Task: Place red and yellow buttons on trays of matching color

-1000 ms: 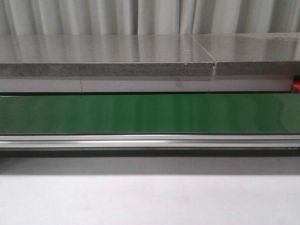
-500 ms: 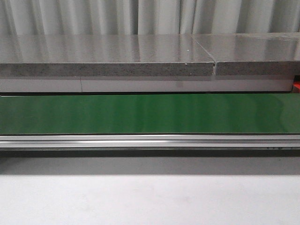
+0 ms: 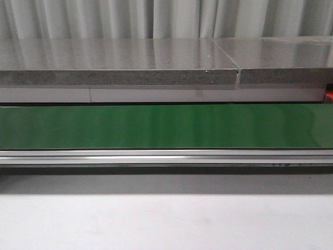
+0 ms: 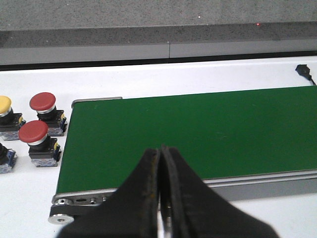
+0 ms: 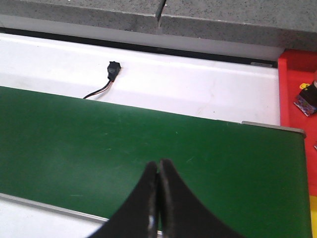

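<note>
Above the green conveyor belt (image 4: 198, 134), my left gripper (image 4: 159, 163) and right gripper (image 5: 158, 173) hang clenched and empty, poised for the sorting. Two red buttons (image 4: 42, 101) and a yellow button (image 4: 4, 104) stand on the white tabletop (image 4: 29, 193) just off the belt's end; the red tray (image 5: 297, 84) sits past the far end.

Pale grey curtains (image 3: 156, 18) hung in vertical folds across the back; in front of them lay a speckled grey stone counter (image 3: 119, 60), glossy with soft reflections, split by a narrow seam (image 3: 238, 73) towards the right; a white panel (image 3: 156, 95) ran beneath its edge; nearest the camera stretched a white tabletop (image 3: 166, 221), evenly lit, with a band of shadow along its far side.
</note>
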